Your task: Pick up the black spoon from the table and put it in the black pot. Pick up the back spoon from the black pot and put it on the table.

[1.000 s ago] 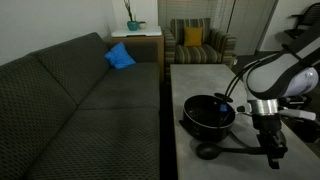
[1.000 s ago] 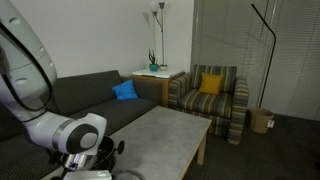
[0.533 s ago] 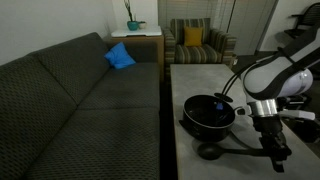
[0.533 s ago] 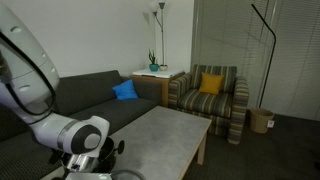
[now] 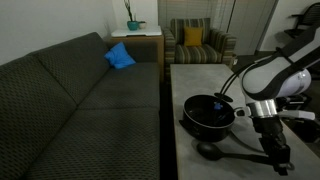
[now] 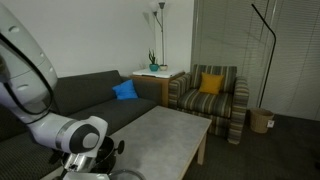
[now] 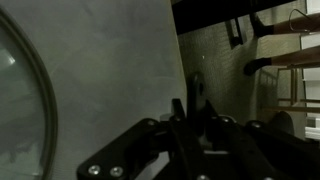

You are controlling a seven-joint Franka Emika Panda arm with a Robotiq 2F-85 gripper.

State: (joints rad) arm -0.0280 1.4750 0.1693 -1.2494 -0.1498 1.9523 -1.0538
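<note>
The sofa (image 5: 70, 100) lies left of the black pot (image 5: 208, 115), off the surface (image 5: 195, 80), and plays no part in the step.

The black pot stands on the surface near its sofa-side edge. The black spoon (image 5: 207, 150) lies just in front of the pot. Its bowl is below the pot's front rim and its thin handle runs away to the pot's right. Whether the bowl touches the surface or hangs just clear cannot be told.

Right of the pot, the claw (image 5: 276, 158) is down at the far end of the handle. In the wrist view the claw (image 7: 187, 105) shows its jaws drawn almost together. It appears to be letting go of the handle tip, though the handle itself is hard to make out there.

Hazards, as judgements:
- The loosening hold is at the extreme end of a slim handle, so the bowl's weight may pivot the spoon in the jaws.
- Too low a lift would drive the bowl into the pot's rim and shift the pot.
- A slip near the front edge could send the spoon off the surface.
</note>
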